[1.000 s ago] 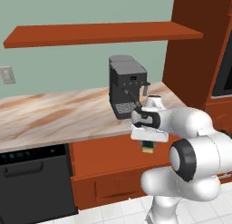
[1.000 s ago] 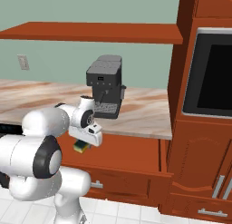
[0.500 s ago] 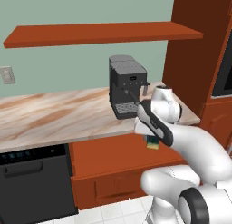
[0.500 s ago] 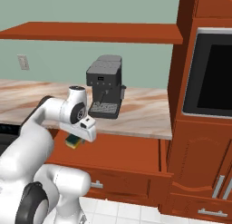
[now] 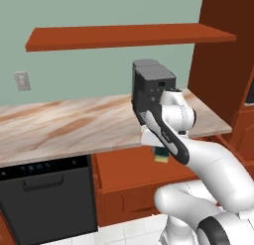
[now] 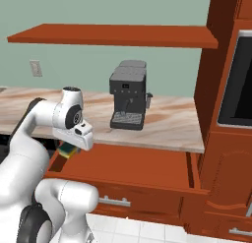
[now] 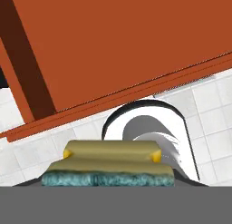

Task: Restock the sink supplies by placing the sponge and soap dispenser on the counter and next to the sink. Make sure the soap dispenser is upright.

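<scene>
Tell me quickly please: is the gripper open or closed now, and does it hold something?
Gripper: closed on the sponge, held out in front of the red-brown cabinets, below the counter edge.

Sponge in claw — below counter edge

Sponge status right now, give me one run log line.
gripper: shut on sponge | position: below counter edge, over open drawer | placed: no

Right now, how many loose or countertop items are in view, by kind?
Yellow-and-green rectangular sponge: 1
Large black coffee machine: 1
Total: 2
</scene>
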